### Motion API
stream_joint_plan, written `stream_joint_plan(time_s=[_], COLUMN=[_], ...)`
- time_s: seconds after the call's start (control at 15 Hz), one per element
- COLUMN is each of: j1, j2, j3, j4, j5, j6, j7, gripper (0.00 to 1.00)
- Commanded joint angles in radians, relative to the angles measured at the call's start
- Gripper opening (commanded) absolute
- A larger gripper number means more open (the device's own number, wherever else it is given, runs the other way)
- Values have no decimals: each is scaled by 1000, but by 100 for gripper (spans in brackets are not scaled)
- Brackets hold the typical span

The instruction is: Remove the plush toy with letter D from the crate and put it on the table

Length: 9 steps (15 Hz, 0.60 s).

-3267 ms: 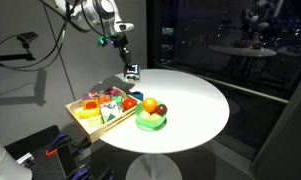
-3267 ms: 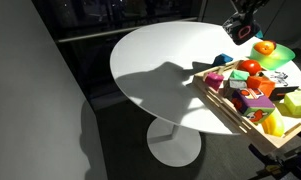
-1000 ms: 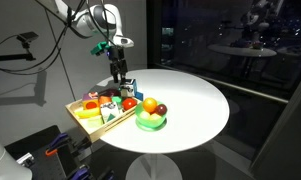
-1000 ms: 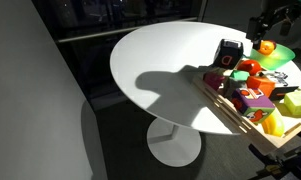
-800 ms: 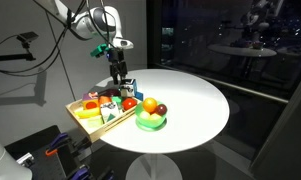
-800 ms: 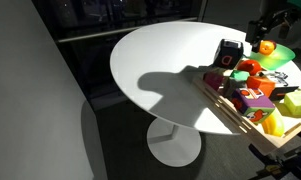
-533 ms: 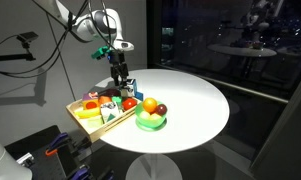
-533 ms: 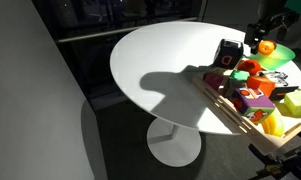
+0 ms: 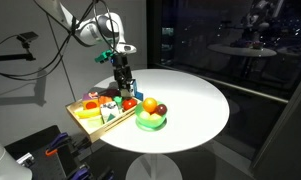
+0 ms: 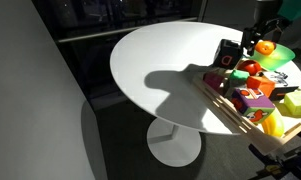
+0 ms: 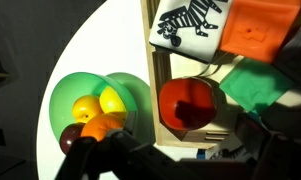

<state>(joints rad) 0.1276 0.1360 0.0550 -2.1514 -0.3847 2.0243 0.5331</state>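
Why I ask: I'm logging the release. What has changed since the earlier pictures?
The gripper has drawn away from the dark plush block and shifted toward the crate and green bowl. The block has turned a different face to the camera and now stands by the blue block on the table, beside the crate. The crate's contents and the fruit in the bowl stayed put.

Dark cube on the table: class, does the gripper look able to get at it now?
Probably yes: the gripper hangs close by the cube, which stands uncovered beside the crate.
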Motion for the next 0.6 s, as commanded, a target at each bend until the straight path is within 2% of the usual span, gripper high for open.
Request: stream_joint_plan(time_s=[0.0,0.53], j1=[5,21], j2=[18,43], j3=[-7,-6], j4=[19,61], j5=[-36,-47], j6=[28,60], j7=[38,89], gripper=[100,100])
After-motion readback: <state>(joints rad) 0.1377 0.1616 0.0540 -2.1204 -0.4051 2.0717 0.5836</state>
